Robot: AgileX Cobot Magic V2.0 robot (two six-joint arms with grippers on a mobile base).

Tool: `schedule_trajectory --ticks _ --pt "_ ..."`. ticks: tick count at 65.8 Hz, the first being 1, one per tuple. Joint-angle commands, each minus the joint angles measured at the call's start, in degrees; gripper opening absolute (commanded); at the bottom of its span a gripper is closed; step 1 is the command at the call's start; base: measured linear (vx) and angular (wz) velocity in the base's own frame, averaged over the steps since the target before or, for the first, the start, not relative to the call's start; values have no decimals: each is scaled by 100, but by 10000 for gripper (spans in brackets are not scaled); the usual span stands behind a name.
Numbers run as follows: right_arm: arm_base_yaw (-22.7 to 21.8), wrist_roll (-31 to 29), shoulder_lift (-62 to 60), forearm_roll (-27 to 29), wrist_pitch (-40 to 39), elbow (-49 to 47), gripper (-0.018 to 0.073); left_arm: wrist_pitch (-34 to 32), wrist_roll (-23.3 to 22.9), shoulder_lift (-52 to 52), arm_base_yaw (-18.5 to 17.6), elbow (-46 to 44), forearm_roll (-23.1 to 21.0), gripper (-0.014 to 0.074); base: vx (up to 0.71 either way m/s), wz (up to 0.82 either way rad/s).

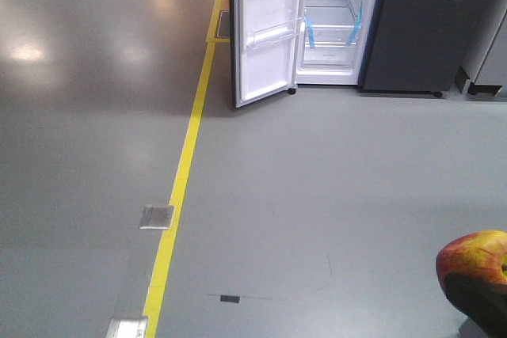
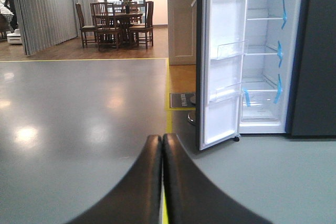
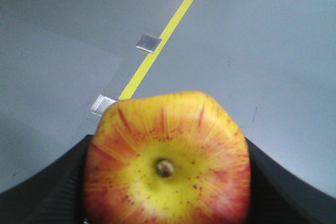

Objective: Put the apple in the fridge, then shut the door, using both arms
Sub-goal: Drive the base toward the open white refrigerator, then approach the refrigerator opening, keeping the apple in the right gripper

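Note:
The red and yellow apple (image 3: 167,161) fills the right wrist view, held between the black fingers (image 3: 47,187) of my right gripper (image 3: 167,182), which is shut on it. In the front view the apple (image 1: 475,255) shows at the lower right corner, far from the fridge (image 1: 337,13). The fridge stands open at the top, white inside with blue tape; its door (image 1: 265,29) swings out to the left, bins facing in. My left gripper (image 2: 161,139) is shut and empty, its fingers pressed together, pointing toward the fridge (image 2: 265,51) and door (image 2: 220,61).
A yellow floor line (image 1: 181,187) runs from the door toward me, with metal floor plates (image 1: 157,216) beside it. The dark grey right door of the fridge is shut. A dining table with chairs (image 2: 115,22) sits far off to the left.

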Motion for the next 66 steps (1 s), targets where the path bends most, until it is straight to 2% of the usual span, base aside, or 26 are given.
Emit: schedule_trajectory --ticks 1,66 --pt "-10 0 12 13 -384 -144 344 -404 1 -96 13 162 -2 -6 34 3" --pt "-10 0 12 13 -383 -144 344 -404 1 -96 13 162 -2 -6 30 -4"
